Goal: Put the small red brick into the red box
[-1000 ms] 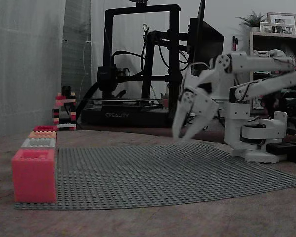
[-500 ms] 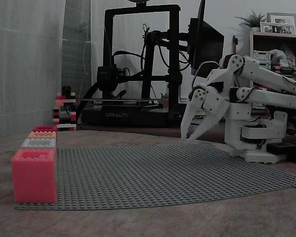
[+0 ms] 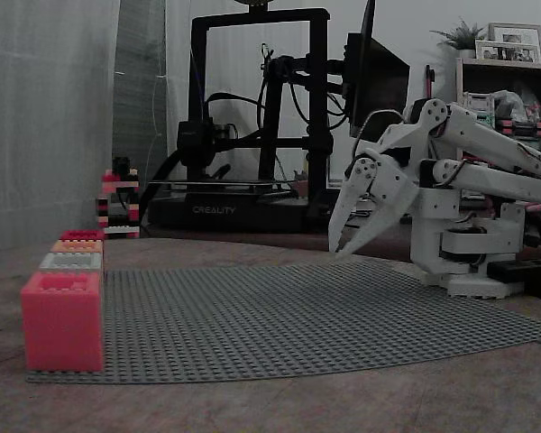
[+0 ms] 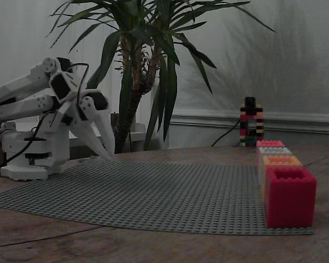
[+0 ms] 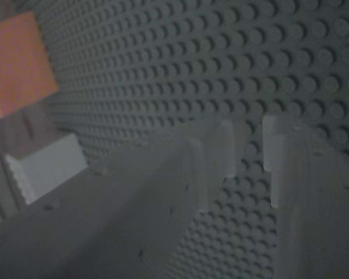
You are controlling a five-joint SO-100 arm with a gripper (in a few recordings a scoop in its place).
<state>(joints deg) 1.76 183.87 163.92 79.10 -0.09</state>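
**Gripper empty above the near edge of the baseplate; red box across the mat, brick not visible**

The gripper [image 3: 337, 253] hangs close to the arm's own base, with its fingers slanting down toward the grey studded baseplate [image 3: 298, 316]. In the wrist view the two fingers are parted by a narrow gap through which the studs show. Nothing lies between them, so the gripper [image 5: 250, 157] carries no brick.

The red box [image 3: 61, 320] stands at the corner of the baseplate on the side opposite the arm. It heads a row with a grey box [image 3: 70, 262], an orange box [image 3: 77, 245] and another red box [image 3: 81, 234]. This row runs along the mat's edge, away from the camera.

From the gripper, the red box lies well apart across the full spread of the mat. In one fixed view it is to the left and toward the camera. In the other, the red box [image 4: 288, 197] is to the right of the gripper [image 4: 107, 156].

The wrist view catches an orange block [image 5: 17, 64] and a pale block [image 5: 46, 165] at its left margin, so the row sits off to that side of the fingers.

No small red brick can be made out on the mat in either fixed view. Both cameras sit too low to see into the red box. The scene therefore fits a brick already resting inside the box, or one lying somewhere hidden from these cameras.
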